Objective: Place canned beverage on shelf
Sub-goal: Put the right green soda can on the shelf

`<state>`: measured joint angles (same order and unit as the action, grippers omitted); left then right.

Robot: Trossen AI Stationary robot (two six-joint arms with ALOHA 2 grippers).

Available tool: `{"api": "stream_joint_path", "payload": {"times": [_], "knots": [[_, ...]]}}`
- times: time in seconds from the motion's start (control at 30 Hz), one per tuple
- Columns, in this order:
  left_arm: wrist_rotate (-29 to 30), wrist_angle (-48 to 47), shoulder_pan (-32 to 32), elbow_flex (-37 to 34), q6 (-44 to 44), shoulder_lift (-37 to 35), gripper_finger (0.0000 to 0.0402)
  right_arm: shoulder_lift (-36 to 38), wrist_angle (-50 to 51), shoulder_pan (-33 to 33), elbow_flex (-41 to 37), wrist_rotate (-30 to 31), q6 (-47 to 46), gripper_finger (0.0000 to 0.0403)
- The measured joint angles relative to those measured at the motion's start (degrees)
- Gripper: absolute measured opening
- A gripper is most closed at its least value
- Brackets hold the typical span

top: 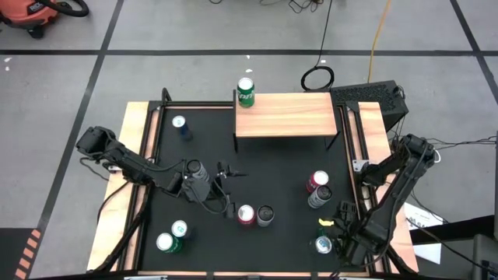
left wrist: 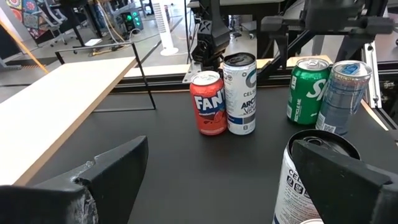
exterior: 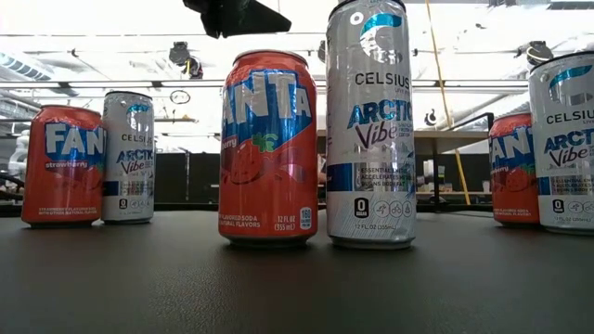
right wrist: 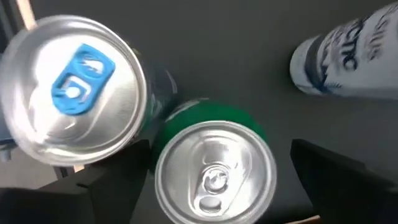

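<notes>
- Black left pincer (top: 220, 173) sits mid-surface, wide open and empty, with an upright Celsius can (top: 195, 170) just beside its wrist.
- Wooden shelf (top: 286, 114) is at the far edge, one Sprite can (top: 246, 91) at its left end.
- Right pincer (top: 324, 232), open too, hovers straight above an upright green can (right wrist: 214, 169) near the front right, so it's nearer a pick.

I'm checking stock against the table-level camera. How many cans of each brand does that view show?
Fanta strawberry cans: 3
Celsius Arctic Vibe cans: 3
Total: 6
</notes>
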<state>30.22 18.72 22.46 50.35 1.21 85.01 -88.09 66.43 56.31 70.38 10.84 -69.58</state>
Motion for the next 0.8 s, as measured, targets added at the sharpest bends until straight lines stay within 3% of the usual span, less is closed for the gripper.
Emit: {"api": "stream_joint_path", "payload": {"times": [0.43,0.8], "knots": [[0.02,0.05,-0.43,0.0,-0.02,0.0,0.039,0.12,-1.3,-0.07,-2.55,-2.99,-0.37,0.0285],[-0.02,0.27,-2.36,0.02,-0.04,0.0,0.039,5.7,8.83,-0.07,-2.63,-2.82,-4.42,0.0283]]}}
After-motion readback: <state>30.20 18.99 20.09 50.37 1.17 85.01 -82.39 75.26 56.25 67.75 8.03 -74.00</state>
